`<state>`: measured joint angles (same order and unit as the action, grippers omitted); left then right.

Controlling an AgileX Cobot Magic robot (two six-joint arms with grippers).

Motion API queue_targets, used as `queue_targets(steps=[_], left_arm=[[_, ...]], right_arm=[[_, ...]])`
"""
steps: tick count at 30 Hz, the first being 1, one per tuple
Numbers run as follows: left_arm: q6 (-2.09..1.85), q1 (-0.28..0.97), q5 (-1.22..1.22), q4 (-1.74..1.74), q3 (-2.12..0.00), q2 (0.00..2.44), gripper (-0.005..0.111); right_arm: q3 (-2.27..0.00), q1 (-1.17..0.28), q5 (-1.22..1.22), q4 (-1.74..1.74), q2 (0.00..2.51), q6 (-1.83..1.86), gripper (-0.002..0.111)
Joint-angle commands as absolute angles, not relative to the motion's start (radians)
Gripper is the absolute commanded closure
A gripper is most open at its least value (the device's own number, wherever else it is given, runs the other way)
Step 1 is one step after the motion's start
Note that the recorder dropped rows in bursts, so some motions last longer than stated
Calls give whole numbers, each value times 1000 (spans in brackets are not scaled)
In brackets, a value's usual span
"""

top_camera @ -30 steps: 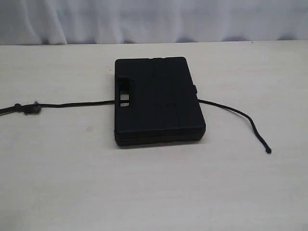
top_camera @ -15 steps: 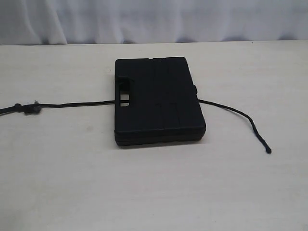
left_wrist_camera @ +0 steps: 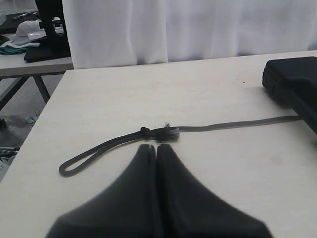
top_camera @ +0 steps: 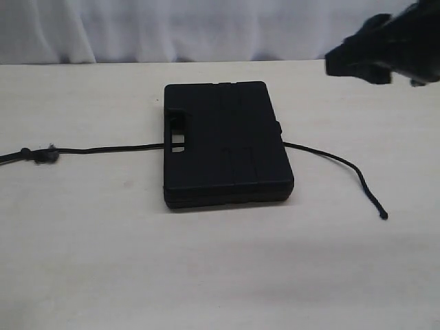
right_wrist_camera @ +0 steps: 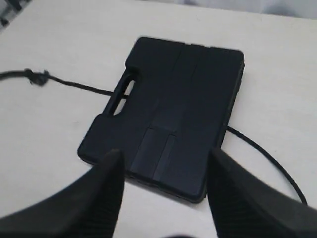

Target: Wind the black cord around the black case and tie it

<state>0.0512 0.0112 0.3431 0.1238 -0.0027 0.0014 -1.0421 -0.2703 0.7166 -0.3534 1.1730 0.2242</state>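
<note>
The black case lies flat mid-table on top of the black cord. The cord runs out left to a frayed knot and right to a knotted tip. My right gripper hangs at the upper right, above and behind the case, blurred. In the right wrist view it is open, with the case beyond the fingertips. My left gripper is shut and empty, just short of the cord's knot and loop. It is outside the exterior view.
A pale wooden table carries everything, with a white curtain behind it. The left wrist view shows the table's edge, with another bench and clutter beyond it.
My right arm has come into the exterior view at the upper right; earlier it was out of sight. Case and cord have not moved.
</note>
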Motion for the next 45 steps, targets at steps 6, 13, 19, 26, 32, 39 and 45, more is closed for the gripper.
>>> queue_targets(steps=[6,13,19,26,32,39,45], left_arm=[[53,7,332,121,0,0,107],[53,7,332,121,0,0,107],[53,7,332,121,0,0,107],[53,7,332,121,0,0,107],[53,7,332,121,0,0,107],[53,7,332,121,0,0,107],[53,7,332,121,0,0,107]], right_arm=[[-1303,-543,698,60,1619,-234,60],[-1567,-704,645,80,1976,-329,60],[-1734,-711,637,127,2152,-447,60],[-1827,-711,617,199,2290,-504,60],[-1827,-711,620,297,2318,-592,60],[-1827,-711,555,299,2348,-592,60],[-1827,-711,546,299,2382,-592,60]])
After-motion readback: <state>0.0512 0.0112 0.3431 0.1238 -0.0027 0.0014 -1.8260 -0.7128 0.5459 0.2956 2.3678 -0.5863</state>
